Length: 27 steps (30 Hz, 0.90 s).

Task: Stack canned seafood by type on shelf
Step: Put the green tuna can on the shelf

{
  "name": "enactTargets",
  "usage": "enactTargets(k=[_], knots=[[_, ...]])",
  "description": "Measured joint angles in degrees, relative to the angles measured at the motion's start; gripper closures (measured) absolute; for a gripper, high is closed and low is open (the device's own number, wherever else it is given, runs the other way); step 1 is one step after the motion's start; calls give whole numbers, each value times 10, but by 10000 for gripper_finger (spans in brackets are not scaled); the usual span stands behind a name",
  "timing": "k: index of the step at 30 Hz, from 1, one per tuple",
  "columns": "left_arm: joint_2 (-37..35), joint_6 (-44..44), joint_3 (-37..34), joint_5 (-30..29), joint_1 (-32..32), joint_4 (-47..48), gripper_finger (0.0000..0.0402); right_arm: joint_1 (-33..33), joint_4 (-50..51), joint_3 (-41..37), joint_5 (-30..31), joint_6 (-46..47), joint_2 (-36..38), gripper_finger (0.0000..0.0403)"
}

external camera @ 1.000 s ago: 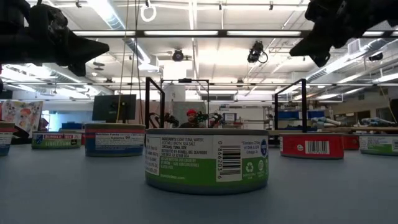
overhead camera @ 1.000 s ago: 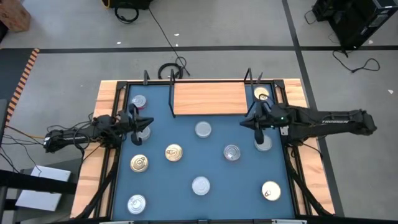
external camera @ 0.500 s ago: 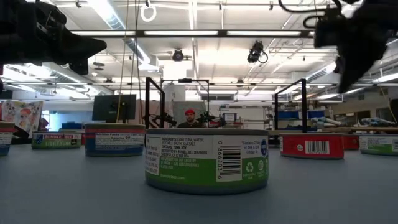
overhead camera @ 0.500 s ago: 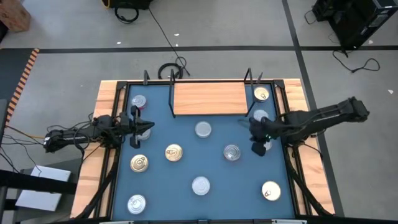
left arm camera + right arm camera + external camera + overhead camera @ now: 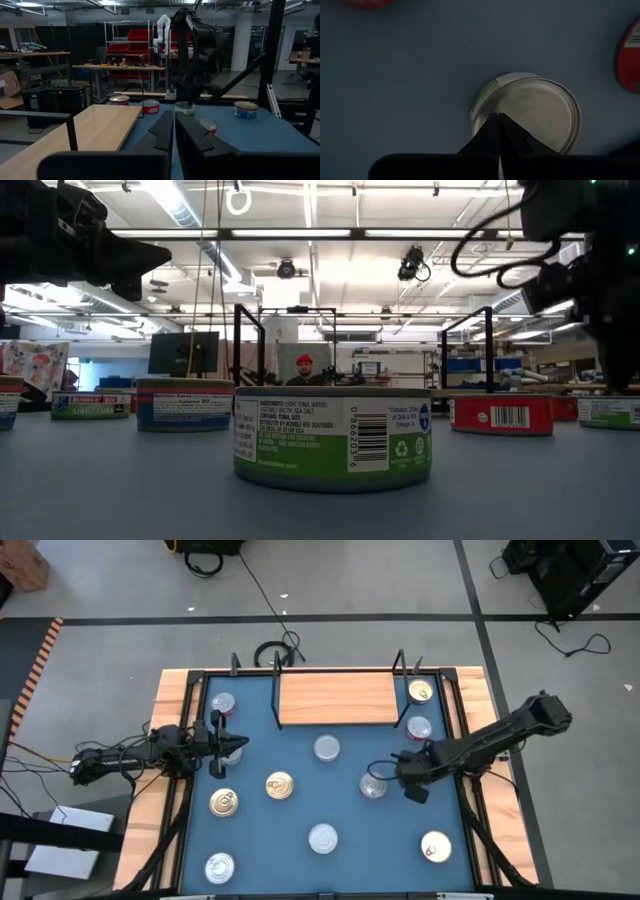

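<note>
The shelf (image 5: 337,698), a light-wood board with black wire ends, stands at the table's far edge with nothing on it. Several tins of canned seafood stand scattered on the blue table: gold-lidded ones (image 5: 279,785) (image 5: 224,802) and silver-lidded ones (image 5: 326,748) (image 5: 322,838). My right gripper (image 5: 418,772) is shut and points down, close above a silver-lidded tin with a green side (image 5: 527,112) (image 5: 372,785), right of the table's middle. My left gripper (image 5: 235,743) (image 5: 174,120) is shut and level at the table's left side, holding nothing.
More tins stand near the corners: a gold-lidded one (image 5: 420,692) and a red-sided one (image 5: 419,727) right of the shelf, a red-sided one (image 5: 222,703) at far left, a silver one (image 5: 219,866) and a gold one (image 5: 435,848) near the front. A person shows far behind the table (image 5: 304,367).
My right gripper has swung from beside the shelf's right end toward the table's near edge and a little to the right, sinking as it went. It has tipped from roughly level to pointing down, and now hangs over the silver-lidded tin. It has stayed shut.
</note>
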State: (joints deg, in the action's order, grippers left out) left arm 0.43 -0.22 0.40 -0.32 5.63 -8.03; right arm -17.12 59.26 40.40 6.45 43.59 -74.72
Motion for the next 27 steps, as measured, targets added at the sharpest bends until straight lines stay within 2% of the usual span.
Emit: enactTargets(k=[8,11,19,27], knots=[[0,14,0,0,0,0,378,0,-53,17,-12,-11,-47,398],[0,17,0,0,0,0,378,-1,-64,46,-19,-25,-46,398],[0,15,0,0,0,1,378,14,-76,134,14,-79,-39,396],[0,24,0,0,0,1,378,50,-87,139,9,-89,-40,377]])
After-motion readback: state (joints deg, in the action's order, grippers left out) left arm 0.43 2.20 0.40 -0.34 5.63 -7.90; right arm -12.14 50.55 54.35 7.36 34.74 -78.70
